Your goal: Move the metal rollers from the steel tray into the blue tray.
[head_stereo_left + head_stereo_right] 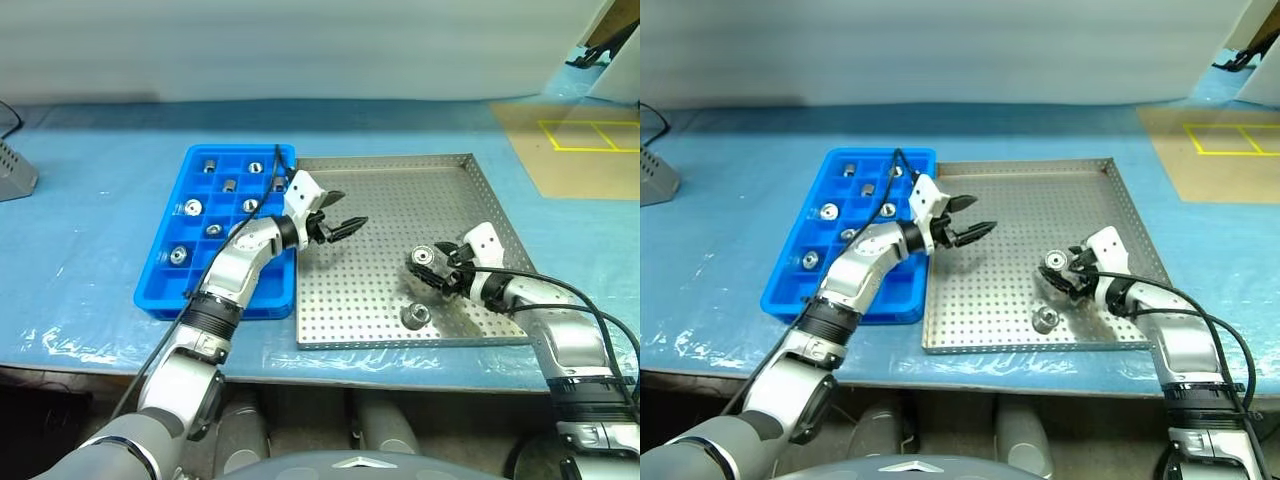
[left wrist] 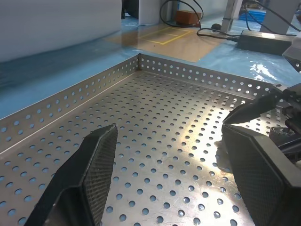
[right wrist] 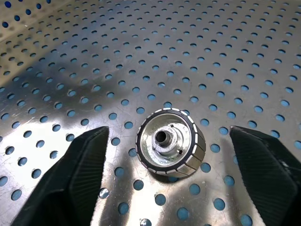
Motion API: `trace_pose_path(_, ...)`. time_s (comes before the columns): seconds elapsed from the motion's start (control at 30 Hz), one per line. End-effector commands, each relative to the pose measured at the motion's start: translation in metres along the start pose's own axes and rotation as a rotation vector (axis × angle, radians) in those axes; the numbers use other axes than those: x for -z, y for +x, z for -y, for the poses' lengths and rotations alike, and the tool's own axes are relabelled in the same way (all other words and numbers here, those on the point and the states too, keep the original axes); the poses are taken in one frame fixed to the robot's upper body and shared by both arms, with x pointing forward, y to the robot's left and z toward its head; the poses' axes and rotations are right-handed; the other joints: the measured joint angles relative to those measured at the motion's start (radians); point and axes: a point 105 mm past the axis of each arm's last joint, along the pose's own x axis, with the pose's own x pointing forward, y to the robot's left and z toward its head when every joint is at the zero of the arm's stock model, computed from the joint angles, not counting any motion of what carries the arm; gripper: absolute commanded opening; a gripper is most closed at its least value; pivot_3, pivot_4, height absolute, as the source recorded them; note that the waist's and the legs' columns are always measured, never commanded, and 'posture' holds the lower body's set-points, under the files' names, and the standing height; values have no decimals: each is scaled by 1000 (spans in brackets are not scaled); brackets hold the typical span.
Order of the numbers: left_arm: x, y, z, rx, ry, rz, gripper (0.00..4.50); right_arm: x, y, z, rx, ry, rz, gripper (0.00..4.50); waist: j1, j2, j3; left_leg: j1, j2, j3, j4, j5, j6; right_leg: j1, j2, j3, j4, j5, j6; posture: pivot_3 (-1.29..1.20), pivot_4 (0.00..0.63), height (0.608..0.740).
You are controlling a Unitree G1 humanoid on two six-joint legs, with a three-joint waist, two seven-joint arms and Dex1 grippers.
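Head views: the right gripper (image 1: 432, 268) sits low over the steel tray (image 1: 400, 175) with a metal roller (image 1: 421, 262) between its spread fingers, not clamped. A second roller (image 1: 416, 316) lies at about six o'clock from it, close to the tray's near rim. The risk as I judge it: the fingers may shut off-centre and squirt the round roller sideways, or nudge it toward the second one. The left gripper (image 1: 338, 222) hangs released and empty over the tray's nine o'clock edge, just beside the blue tray (image 1: 158, 290), whose compartments already hold several rollers.

Left wrist view: the left gripper's fingers (image 2: 94, 160) stand apart over bare perforated floor with nothing between them. The right gripper's black tip shows at three o'clock; the two arms could crowd each other if both head for the blue tray.

Right wrist view: the roller (image 3: 170, 141) lies tilted, its bore facing up toward the camera, its rim dark with pale ticks. The fingers (image 3: 80, 165) flank it at nine and three o'clock, both apart from it. A tilted, smooth cylinder may rock or slip under the pads.
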Motion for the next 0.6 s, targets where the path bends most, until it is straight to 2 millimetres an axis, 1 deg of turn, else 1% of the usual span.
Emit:
trace_pose_path(0.03, -12, -4, -3, -27, 39, 35, 3741, 0, 6, -2, -15, -1, 18, 2911, -1, 0, 0, 1, 0, 0, 0, 0, 0, 1, 0, 0, 0, 0, 0, -358, 150, 740)
trace_pose_path(0.1, -12, -7, -5, -46, 42, 35, 3741, -9, 9, -2, -20, -7, 54, 2121, -1, 0, 0, 1, 0, 0, 1, 0, 0, 1, 0, 0, 0, 0, 0, -343, 150, 740)
trace_pose_path(0.13, -13, -9, -7, -56, 41, 37, 3741, -12, 9, -1, -17, -16, 59, 1873, -1, 0, 0, 1, 0, 0, 1, 0, 0, 1, 0, 0, 0, 0, 0, -343, 150, 740)
trace_pose_path(0.2, -12, -13, -9, -73, 40, 35, 3741, -16, 11, 1, -19, -28, 58, 1149, 1, 0, 0, 1, 0, 0, 1, 0, 0, 0, 0, 0, 0, 0, 0, -328, 150, 740)
trace_pose_path(0.23, -11, -14, -10, -79, 40, 32, 3741, -16, 12, 1, -23, -33, 54, 843, 1, 0, 0, 1, 0, 0, 1, 0, 0, 0, 0, 0, 0, 0, 0, -320, 150, 740)
trace_pose_path(0.27, -11, -15, -10, -83, 41, 30, 3741, -17, 13, 1, -29, -39, 51, 683, 2, 0, 0, 1, 0, 0, 0, 0, 0, 0, 0, 0, 0, 0, -1, -316, 150, 740)
trace_pose_path(0.6, -10, -27, -16, -134, 49, 16, 3741, -31, 24, -5, -65, -90, 103, 683, 32, 0, 0, -1, 1, 0, -2, 0, 0, -3, 0, 0, -1, 0, -1, -298, 150, 740)
